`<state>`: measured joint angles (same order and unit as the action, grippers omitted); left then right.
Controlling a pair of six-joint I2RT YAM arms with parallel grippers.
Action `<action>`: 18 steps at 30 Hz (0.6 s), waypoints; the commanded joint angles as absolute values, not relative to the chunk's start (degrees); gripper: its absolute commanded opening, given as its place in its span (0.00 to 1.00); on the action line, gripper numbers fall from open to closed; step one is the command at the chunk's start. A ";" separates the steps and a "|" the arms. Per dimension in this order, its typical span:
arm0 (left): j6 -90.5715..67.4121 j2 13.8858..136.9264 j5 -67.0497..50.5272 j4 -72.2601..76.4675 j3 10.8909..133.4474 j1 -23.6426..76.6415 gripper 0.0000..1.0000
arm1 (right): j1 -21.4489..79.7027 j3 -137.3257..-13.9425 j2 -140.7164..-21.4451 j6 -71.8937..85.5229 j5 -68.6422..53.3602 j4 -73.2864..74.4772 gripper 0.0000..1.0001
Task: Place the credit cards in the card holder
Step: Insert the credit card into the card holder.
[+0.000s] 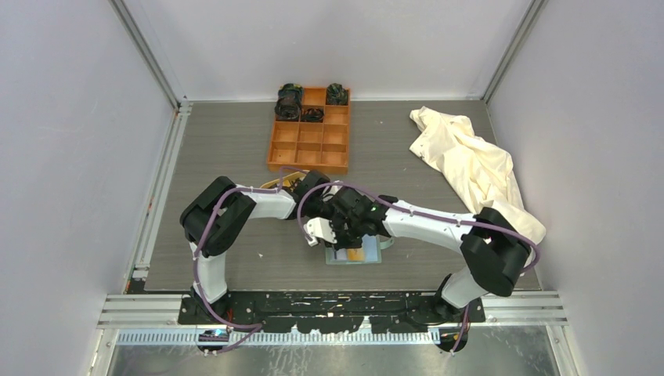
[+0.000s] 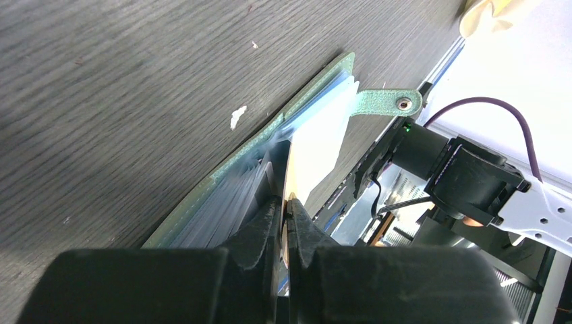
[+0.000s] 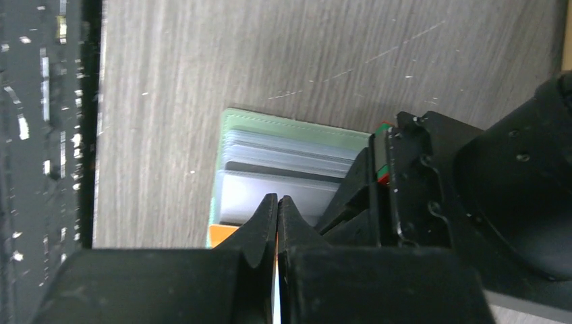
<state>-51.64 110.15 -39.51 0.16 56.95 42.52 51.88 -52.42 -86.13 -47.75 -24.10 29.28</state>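
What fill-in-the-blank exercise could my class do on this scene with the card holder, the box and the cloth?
1. The card holder lies ___ on the table, its pockets showing.
2. The twelve-compartment box at the far side of the table is coloured ___.
3. The cream cloth lies on the robot's ___ side of the table.
4. The jaws of the right gripper are ___.
Missing words: open; orange; right; shut.
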 commanded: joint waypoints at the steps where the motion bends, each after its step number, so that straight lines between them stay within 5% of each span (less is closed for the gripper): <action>1: -48.96 112.15 -37.34 -3.05 55.63 42.92 0.09 | 53.52 -52.73 -87.68 -45.48 -16.33 24.40 0.02; 18: -48.56 112.41 -37.35 -3.34 55.72 42.89 0.21 | 52.56 -52.60 -88.35 -54.41 -11.18 33.82 0.02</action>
<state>-51.62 110.43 -40.34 1.21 56.95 42.63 53.76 -51.86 -88.77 -51.86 -13.78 29.08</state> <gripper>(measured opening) 0.197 0.045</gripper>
